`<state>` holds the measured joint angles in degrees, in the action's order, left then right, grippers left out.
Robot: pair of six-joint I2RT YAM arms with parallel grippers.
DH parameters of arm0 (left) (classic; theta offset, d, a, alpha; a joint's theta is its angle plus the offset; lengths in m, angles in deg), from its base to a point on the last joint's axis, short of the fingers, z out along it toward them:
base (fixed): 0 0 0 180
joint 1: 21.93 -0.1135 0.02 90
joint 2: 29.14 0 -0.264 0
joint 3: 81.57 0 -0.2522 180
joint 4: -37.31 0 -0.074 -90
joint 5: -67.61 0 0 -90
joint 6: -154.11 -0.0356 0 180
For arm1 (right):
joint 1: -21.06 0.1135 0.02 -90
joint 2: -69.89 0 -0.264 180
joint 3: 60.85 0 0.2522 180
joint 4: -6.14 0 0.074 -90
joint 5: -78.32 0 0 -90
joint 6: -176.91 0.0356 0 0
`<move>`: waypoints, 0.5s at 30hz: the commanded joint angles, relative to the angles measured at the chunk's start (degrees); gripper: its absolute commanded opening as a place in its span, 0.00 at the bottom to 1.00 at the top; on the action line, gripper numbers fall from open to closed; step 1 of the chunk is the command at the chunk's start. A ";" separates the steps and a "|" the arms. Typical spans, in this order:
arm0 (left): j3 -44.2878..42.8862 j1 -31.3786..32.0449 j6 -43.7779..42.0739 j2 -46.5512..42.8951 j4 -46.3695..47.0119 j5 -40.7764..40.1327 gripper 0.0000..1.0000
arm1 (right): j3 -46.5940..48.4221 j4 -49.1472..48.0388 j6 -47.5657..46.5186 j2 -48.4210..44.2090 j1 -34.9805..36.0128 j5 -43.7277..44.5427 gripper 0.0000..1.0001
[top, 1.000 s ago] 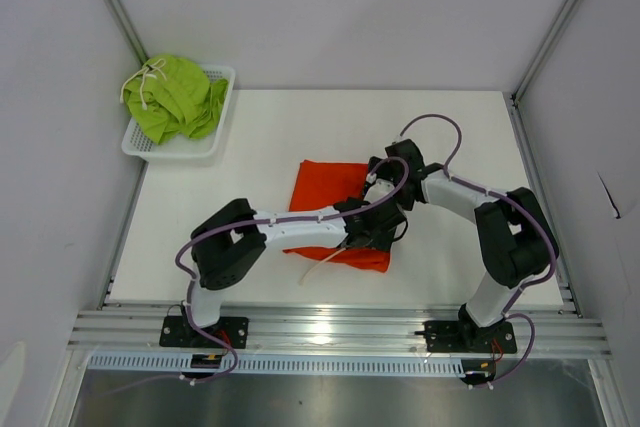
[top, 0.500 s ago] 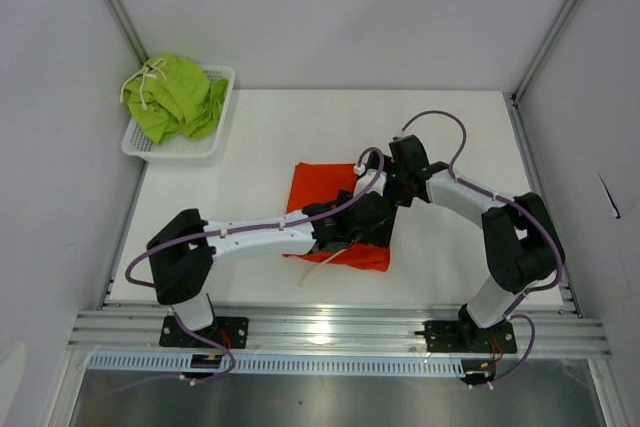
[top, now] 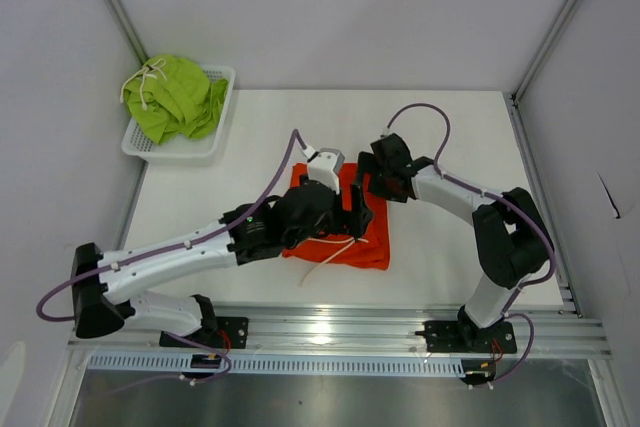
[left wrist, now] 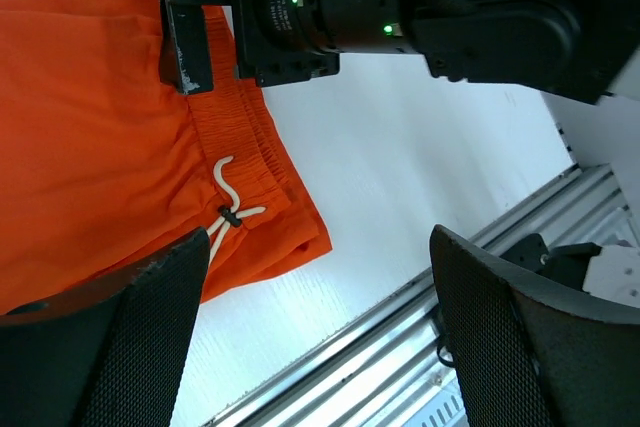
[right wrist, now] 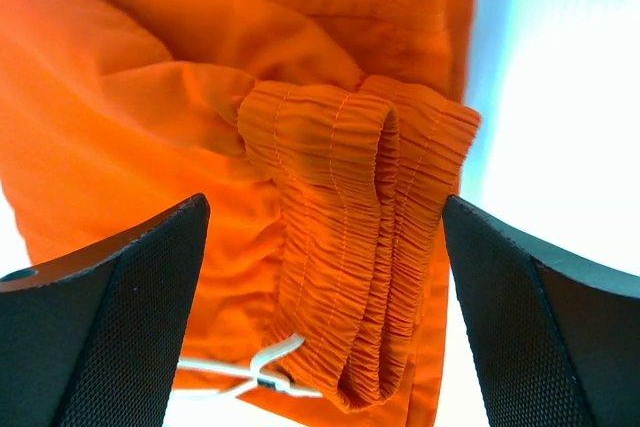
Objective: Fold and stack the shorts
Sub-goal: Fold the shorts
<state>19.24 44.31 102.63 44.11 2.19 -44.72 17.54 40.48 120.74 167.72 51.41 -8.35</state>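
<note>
Overlapping orange shorts (top: 368, 250): left arm (top: 180, 250)

table (top: 250, 147): white, flat top; we see bare surface on all sides of the cloth
centre, toward the near edge: orange shorts (top: 310, 179), folded into a rough rectangle, lying flat on the top
waistband: doubled-up elastic end at the right side of the fold, in our right wrist view (right wrist: 340, 207)
drawstring (top: 322, 265): white cord, trails off the near edge of the fold onto the table
far-left corner: white mesh basket (top: 170, 150), well apart from the orange shorts; we can't tell if it overhangs the edge
</note>
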 commanded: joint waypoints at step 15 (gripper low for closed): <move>7.86 -1.20 0.50 -7.16 -1.75 0.00 0.92 | 7.63 4.39 0.37 10.29 3.75 14.95 0.90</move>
<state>26.67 43.54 102.72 38.72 -0.39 -44.67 23.46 44.46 120.84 177.38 54.86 4.17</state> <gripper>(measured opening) 0.917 0.942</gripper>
